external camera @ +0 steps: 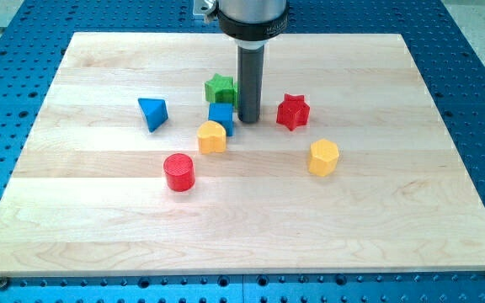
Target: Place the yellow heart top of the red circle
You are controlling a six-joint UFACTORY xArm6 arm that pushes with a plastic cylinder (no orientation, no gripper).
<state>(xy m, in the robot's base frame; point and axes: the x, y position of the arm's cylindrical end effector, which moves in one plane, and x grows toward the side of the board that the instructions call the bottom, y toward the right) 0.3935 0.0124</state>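
The yellow heart [212, 136] lies near the middle of the wooden board [377, 227]. The red circle [178, 172] lies below and to the left of it, with a small gap between them. My tip [248, 120] stands to the upper right of the yellow heart, just right of the blue cube [221, 116] and right of the green star [220, 88]. The tip is apart from the yellow heart.
A blue triangle [152, 112] lies at the left. A red star [292, 111] lies right of the tip. A yellow hexagon [322, 157] lies at the lower right of the group. The board rests on a blue perforated table [478, 50].
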